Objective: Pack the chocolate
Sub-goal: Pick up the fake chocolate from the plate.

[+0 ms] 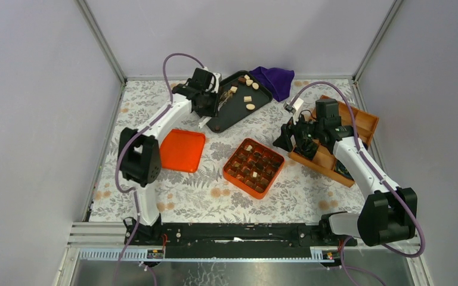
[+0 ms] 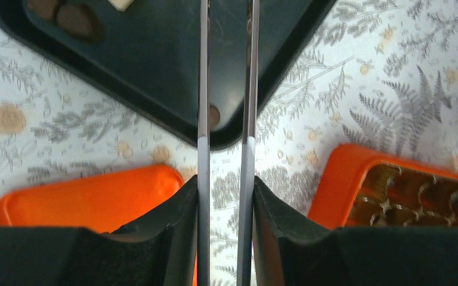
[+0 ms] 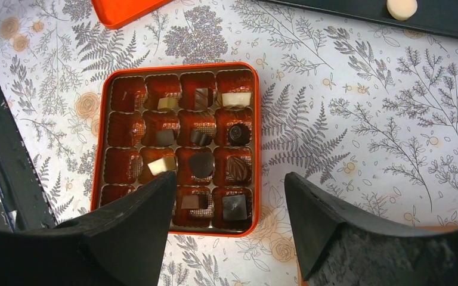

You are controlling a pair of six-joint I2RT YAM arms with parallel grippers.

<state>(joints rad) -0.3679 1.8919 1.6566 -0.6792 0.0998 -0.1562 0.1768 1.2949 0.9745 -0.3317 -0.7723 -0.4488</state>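
At tray (image 2: 149, 74) corner: round chocolate (image 2: 214, 116) (axisless) between narrow-set left fingers (image 2: 203, 89); right fingers (image 3: 132, 232) wide.

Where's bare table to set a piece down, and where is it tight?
Bare: the near strip of tablecloth between the orange box and the arms' base rail; also the far-left corner, behind the orange lid. Tight: the gap between black tray and box. Crowded: far right, around the wooden tray and purple cloth.

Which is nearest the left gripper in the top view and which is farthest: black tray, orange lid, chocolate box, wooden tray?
1. black tray, directly under the left gripper
2. orange lid, near-left of it
3. chocolate box, near-right, mid-table
4. wooden tray, far right
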